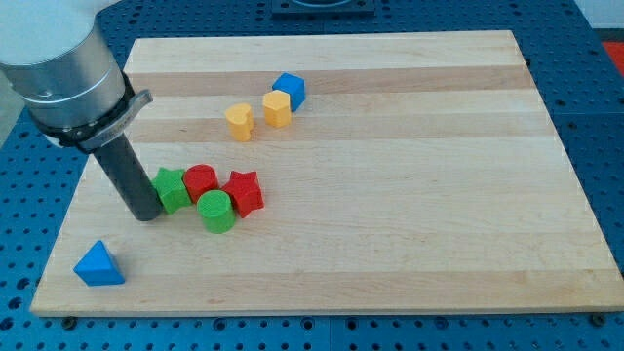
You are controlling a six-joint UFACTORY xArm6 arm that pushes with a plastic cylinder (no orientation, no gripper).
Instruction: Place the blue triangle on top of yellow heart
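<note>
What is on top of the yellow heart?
Nothing rests on the yellow heart. The blue triangle lies far off at the view's bottom left, beyond my tip.

blue triangle (pixel 98 265): flat, board's bottom-left corner | yellow heart (pixel 239 122): upper middle, well apart from my triangle

Surface (pixel 409 195): open across the view's right half and along its bottom edge. Obstruction at view's left: green star (pixel 172 189), red block (pixel 200 181), green cylinder (pixel 215 211) and red star (pixel 244 192), tightly clustered, my tip (pixel 147 215) touching the green star.
</note>
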